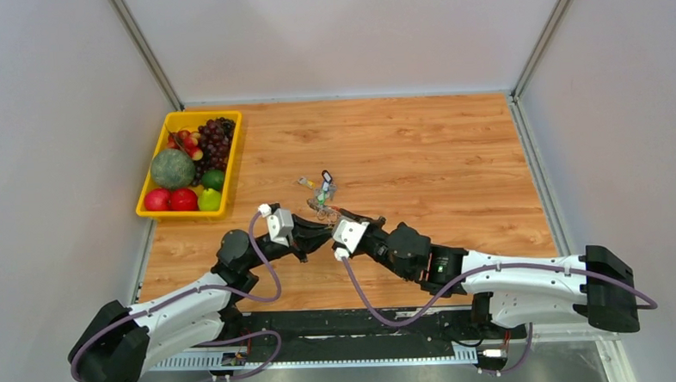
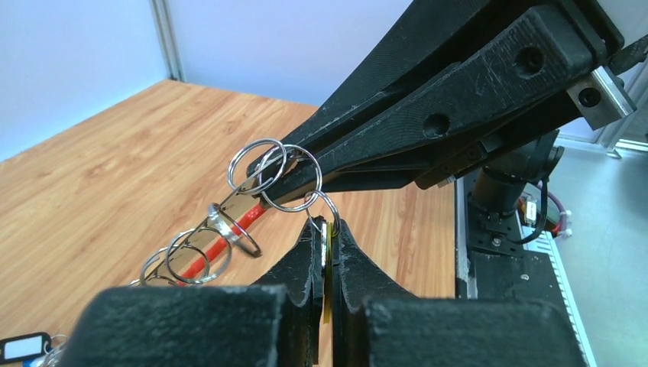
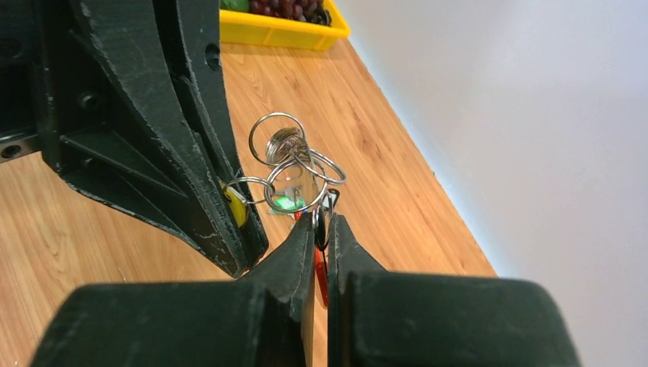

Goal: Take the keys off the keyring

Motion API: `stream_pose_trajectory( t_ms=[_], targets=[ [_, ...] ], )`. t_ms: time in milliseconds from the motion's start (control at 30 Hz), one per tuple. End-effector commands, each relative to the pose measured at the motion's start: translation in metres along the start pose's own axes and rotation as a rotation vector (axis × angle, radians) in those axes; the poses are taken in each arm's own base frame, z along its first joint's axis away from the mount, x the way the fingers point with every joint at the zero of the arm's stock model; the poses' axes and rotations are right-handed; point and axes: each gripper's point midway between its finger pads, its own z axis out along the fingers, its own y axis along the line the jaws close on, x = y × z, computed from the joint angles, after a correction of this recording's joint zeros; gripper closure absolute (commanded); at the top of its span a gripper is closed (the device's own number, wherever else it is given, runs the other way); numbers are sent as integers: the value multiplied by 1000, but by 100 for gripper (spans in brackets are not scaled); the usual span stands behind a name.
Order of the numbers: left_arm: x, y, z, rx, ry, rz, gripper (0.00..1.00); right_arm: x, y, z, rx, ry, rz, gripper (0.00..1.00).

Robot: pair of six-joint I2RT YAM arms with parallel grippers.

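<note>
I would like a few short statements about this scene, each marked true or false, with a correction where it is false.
1. The left hand is open and empty. False: it is shut on a thin yellow piece.
2. The right hand is shut on the red keyring. True.
3. The yellow tray holds fruit. True.
4. The tray stands at the far right corner of the table. False: it stands at the far left corner.
</note>
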Motion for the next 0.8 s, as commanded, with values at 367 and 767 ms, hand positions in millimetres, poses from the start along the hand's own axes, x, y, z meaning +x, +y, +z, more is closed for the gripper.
stream_pose_trajectory(
  t_ms=[367, 767],
  targets=[
    [-6, 10, 23, -128, 367, -398, 100, 49, 11, -25, -1, 153, 267, 50],
    [-16, -21, 6, -31, 749, -538, 100, 0, 13, -69, -151, -151, 334, 39]
  ],
)
